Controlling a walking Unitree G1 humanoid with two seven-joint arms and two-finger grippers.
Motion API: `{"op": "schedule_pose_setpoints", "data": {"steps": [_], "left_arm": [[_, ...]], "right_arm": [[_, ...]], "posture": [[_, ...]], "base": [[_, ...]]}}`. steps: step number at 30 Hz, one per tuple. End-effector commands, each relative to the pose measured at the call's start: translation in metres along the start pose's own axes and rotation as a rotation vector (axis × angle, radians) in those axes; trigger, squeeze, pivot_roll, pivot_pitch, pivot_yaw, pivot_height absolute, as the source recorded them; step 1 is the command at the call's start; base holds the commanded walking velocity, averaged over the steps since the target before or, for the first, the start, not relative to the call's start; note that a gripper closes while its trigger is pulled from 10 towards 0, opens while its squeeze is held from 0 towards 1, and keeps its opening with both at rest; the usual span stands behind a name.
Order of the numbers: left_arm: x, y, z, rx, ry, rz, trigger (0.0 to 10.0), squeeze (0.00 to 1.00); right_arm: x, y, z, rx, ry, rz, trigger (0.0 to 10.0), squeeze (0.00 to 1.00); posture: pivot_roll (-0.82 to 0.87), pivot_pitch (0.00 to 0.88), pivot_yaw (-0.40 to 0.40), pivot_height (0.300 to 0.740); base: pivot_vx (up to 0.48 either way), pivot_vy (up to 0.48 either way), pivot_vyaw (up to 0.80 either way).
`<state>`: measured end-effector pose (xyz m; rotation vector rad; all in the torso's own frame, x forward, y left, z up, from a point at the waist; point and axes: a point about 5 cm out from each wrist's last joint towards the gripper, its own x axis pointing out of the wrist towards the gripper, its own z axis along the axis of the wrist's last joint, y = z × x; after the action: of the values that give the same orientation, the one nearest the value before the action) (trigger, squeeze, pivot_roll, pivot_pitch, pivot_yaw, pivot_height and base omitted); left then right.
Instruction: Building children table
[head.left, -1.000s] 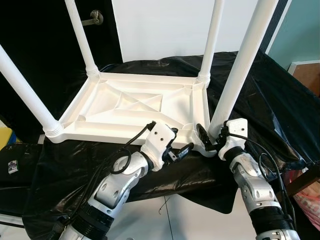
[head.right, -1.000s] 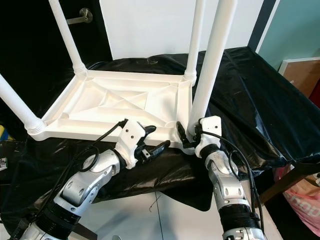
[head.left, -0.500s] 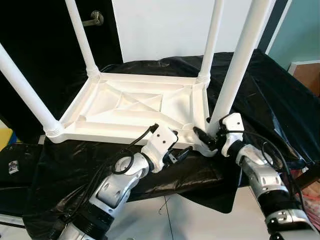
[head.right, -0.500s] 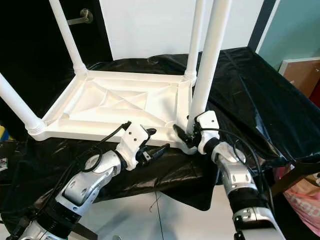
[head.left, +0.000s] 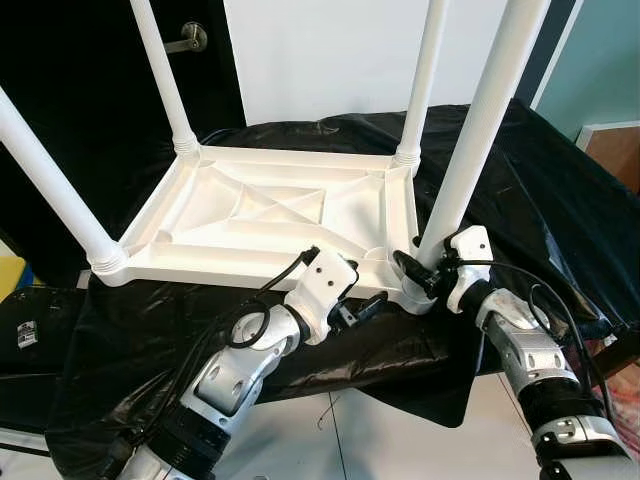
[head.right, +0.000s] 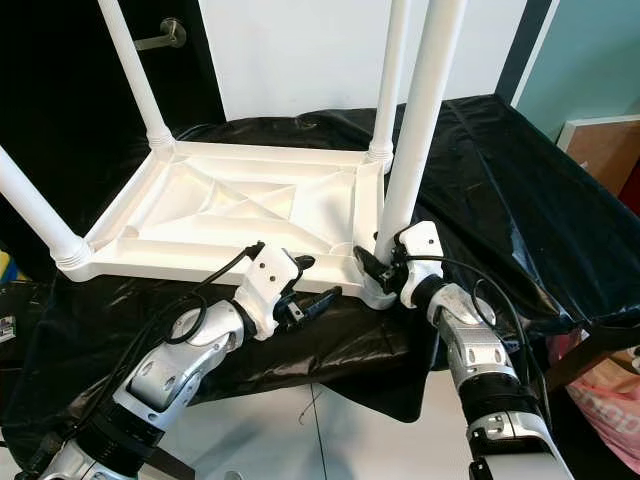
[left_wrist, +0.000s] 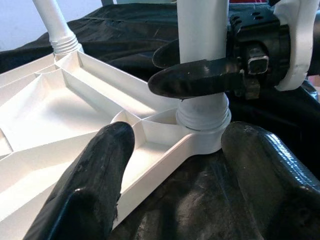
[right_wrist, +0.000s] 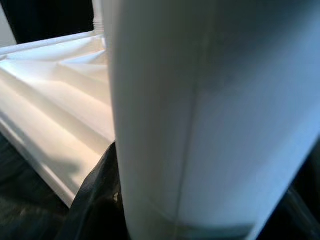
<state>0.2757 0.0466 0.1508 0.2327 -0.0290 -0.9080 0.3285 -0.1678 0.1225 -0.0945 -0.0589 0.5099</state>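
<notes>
**Right gripper clamps low on the last leg as the fourth corner is seated**

Nearest the robot, the left gripper (head.left: 358, 308) hovers just off the near edge of the upturned tabletop (head.left: 250, 215), its two black fingers (left_wrist: 95, 170) spread apart and holding nothing; through the gap between them the left wrist view looks straight at the near right corner socket. Beside it, the right gripper (head.left: 412, 275) has its fingers closed around the near right leg (head.left: 478, 130) just above the ribbed collar (left_wrist: 202, 112) where the leg meets the socket. Compared with a second ago, the right forearm has swung outward and the wrist has turned on the leg, while the left gripper has crept slightly closer to the corner; the leg itself stands at much the same slight lean. That reads as a twisting or pressing motion to drive the leg home, so the task looks close to done, with this corner the only joint being worked.

The tabletop lies underside up on a black sheet (head.left: 520, 200) draped over the work surface, its ribbed recesses holding nothing. Farther off, the near left leg (head.left: 45, 175), the far left leg (head.left: 160, 75) and the far right leg (head.left: 422, 80) stand seated in their corners. Behind them are a white wall and a dark door with a metal handle (head.left: 188, 38)
</notes>
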Motion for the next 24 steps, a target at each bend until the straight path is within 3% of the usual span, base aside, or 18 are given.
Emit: {"op": "schedule_pose_setpoints", "data": {"steps": [1, 3, 7, 9, 12, 20, 24], "left_arm": [[0.0, -0.004, -0.003, 0.013, 0.012, -0.09, 10.0, 0.0], [0.0, -0.004, -0.003, 0.013, 0.012, -0.091, 10.0, 0.0], [0.001, -0.004, -0.004, 0.011, 0.013, -0.09, 10.0, 0.0], [0.001, -0.004, -0.004, 0.011, 0.013, -0.09, 10.0, 0.0], [0.0, -0.004, -0.005, 0.011, 0.019, -0.089, 10.0, 0.0], [0.0, -0.006, -0.006, 0.017, 0.021, -0.098, 10.0, 0.0], [0.001, -0.006, -0.005, 0.015, 0.015, -0.094, 10.0, 0.0]], "right_arm": [[-0.001, 0.004, -0.017, 0.018, 0.089, -0.027, 10.0, 0.0], [-0.001, 0.006, -0.018, 0.017, 0.093, -0.057, 10.0, 0.0], [0.0, 0.013, -0.023, 0.063, 0.107, -0.237, 10.0, 0.0], [0.0, 0.013, -0.023, 0.063, 0.107, -0.237, 10.0, 0.0], [0.0, 0.023, -0.027, 0.114, 0.115, -0.391, 10.0, 0.0], [0.003, 0.032, -0.03, 0.159, 0.127, -0.578, 10.0, 0.0], [0.008, 0.042, -0.027, 0.185, 0.116, -0.592, 10.0, 0.0]], "posture": [[0.0, 0.0, -0.006, 0.74], [0.0, 0.0, -0.005, 0.74], [0.0, 0.0, -0.009, 0.74], [0.0, 0.0, -0.009, 0.74], [0.0, 0.0, -0.01, 0.74], [0.01, 0.0, -0.015, 0.74], [0.01, 0.0, -0.02, 0.74]], "base": [[0.0, 0.0, 0.0], [0.0, 0.0, 0.0], [0.0, 0.0, 0.0], [0.0, 0.0, 0.0], [0.0, 0.0, 0.0], [0.0, 0.0, 0.0], [0.0, 0.0, 0.0]]}}
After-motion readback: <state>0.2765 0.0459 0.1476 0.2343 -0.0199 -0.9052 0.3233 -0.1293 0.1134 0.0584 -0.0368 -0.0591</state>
